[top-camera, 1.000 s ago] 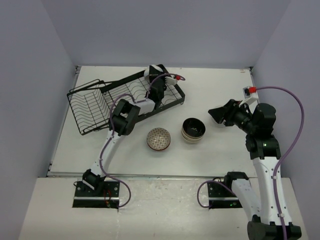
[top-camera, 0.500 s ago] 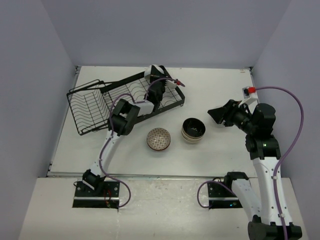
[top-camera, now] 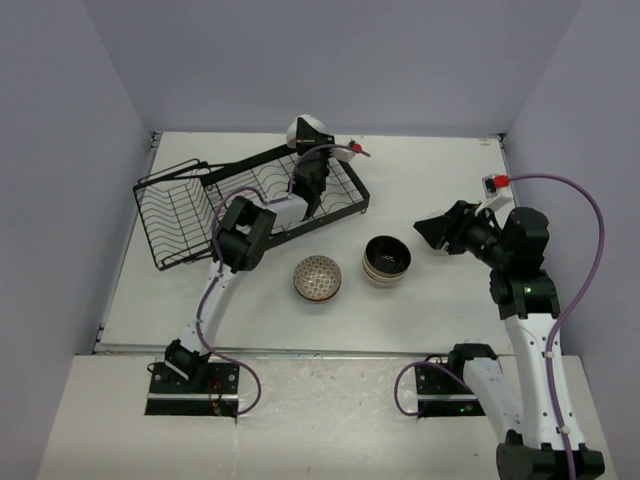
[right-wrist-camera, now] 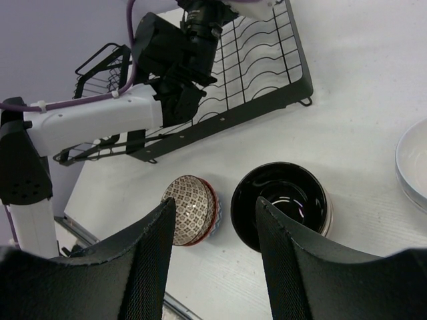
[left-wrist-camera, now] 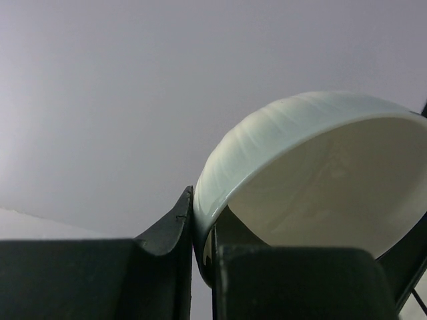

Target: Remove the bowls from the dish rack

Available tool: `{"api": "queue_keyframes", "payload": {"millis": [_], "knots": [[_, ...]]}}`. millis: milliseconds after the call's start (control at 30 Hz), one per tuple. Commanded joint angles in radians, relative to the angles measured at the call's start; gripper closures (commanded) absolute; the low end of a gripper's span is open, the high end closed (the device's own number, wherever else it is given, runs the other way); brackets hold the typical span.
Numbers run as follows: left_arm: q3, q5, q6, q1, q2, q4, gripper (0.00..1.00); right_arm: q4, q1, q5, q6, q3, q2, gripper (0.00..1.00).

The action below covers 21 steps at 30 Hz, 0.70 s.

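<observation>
My left gripper (top-camera: 305, 152) is shut on the rim of a plain white bowl (top-camera: 303, 129) and holds it above the far right end of the black wire dish rack (top-camera: 190, 215). In the left wrist view the fingers pinch the white bowl's (left-wrist-camera: 313, 167) rim at my left gripper (left-wrist-camera: 203, 267). My right gripper (top-camera: 436, 231) is open and empty, right of a stack of dark-inside bowls (top-camera: 386, 260). A patterned bowl stack (top-camera: 317, 278) sits on the table in front of the rack. The right wrist view shows both stacks, the dark bowls (right-wrist-camera: 280, 200) and the patterned bowl (right-wrist-camera: 190, 208), below my right gripper (right-wrist-camera: 213, 267).
The rack's divider tray (right-wrist-camera: 260, 67) shows no bowls in the right wrist view. The left arm (right-wrist-camera: 107, 120) lies across the rack. Part of another white bowl (right-wrist-camera: 413, 167) shows at the right edge of the right wrist view. Grey walls enclose the table on three sides.
My left gripper has lifted the white bowl up and toward the back, off the rack's right end. The right arm has barely moved.
</observation>
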Motion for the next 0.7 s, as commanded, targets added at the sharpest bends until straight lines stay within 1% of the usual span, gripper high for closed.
{"api": "queue_keyframes", "payload": {"millis": [0,33,100,133,167,200,233,267,300,367,400,433,467,500,533,567,600,633,667], "knots": [[0.133,-0.169,-0.209,-0.006,-0.122,-0.004,1.00,0.040,0.005,-0.013,-0.019,0.001,-0.008,0.47],[0.204,-0.211,-0.266,-0.012,-0.135,-0.067,1.00,0.041,0.005,-0.008,-0.019,-0.001,-0.011,0.47],[0.279,-0.303,-0.399,-0.021,-0.180,-0.216,1.00,0.043,0.005,0.013,-0.020,0.001,-0.023,0.45],[0.314,-0.319,-0.550,-0.035,-0.200,-0.388,1.00,0.043,0.005,0.024,-0.022,0.003,-0.028,0.43],[0.385,-0.328,-0.638,-0.042,-0.245,-0.482,1.00,0.043,0.005,0.035,-0.022,0.003,-0.035,0.41],[0.417,-0.328,-0.811,-0.058,-0.268,-0.673,1.00,0.044,0.005,0.051,-0.022,0.004,-0.046,0.38],[0.442,-0.319,-0.889,-0.067,-0.292,-0.765,1.00,0.046,0.004,0.058,-0.022,0.004,-0.049,0.36],[0.466,-0.311,-0.970,-0.073,-0.350,-0.843,1.00,0.047,0.005,0.061,-0.022,0.006,-0.052,0.34],[0.479,-0.292,-1.136,-0.087,-0.381,-1.020,1.00,0.052,0.005,0.064,-0.020,0.006,-0.055,0.27],[0.476,-0.253,-1.325,-0.090,-0.486,-1.207,1.00,0.058,0.005,0.064,-0.010,0.009,-0.054,0.19],[0.424,-0.159,-1.516,-0.089,-0.528,-1.329,1.00,0.066,0.005,0.059,-0.002,0.010,-0.046,0.17],[0.372,-0.108,-1.590,-0.090,-0.622,-1.359,1.00,0.063,0.005,0.037,0.019,0.024,-0.040,0.17],[0.314,-0.059,-1.668,-0.090,-0.663,-1.371,1.00,0.057,0.005,0.020,0.033,0.033,-0.031,0.17],[0.193,0.045,-1.776,-0.098,-0.708,-1.379,1.00,0.052,0.005,0.004,0.050,0.048,-0.019,0.17],[0.133,0.095,-1.825,-0.102,-0.746,-1.373,1.00,0.047,0.005,0.003,0.071,0.056,-0.016,0.18],[0.077,0.145,-1.868,-0.108,-0.814,-1.362,1.00,0.044,0.054,0.028,0.078,0.065,-0.012,0.18],[-0.022,0.205,-1.933,-0.128,-0.842,-1.340,1.00,0.018,0.080,0.074,0.076,0.082,-0.011,0.18],[-0.067,0.216,-1.963,-0.141,-0.886,-1.327,1.00,-0.003,0.114,0.176,0.058,0.129,0.006,0.18],[-0.105,0.250,-1.983,-0.156,-0.903,-1.313,1.00,-0.061,0.187,0.241,0.050,0.162,0.018,0.18]]}}
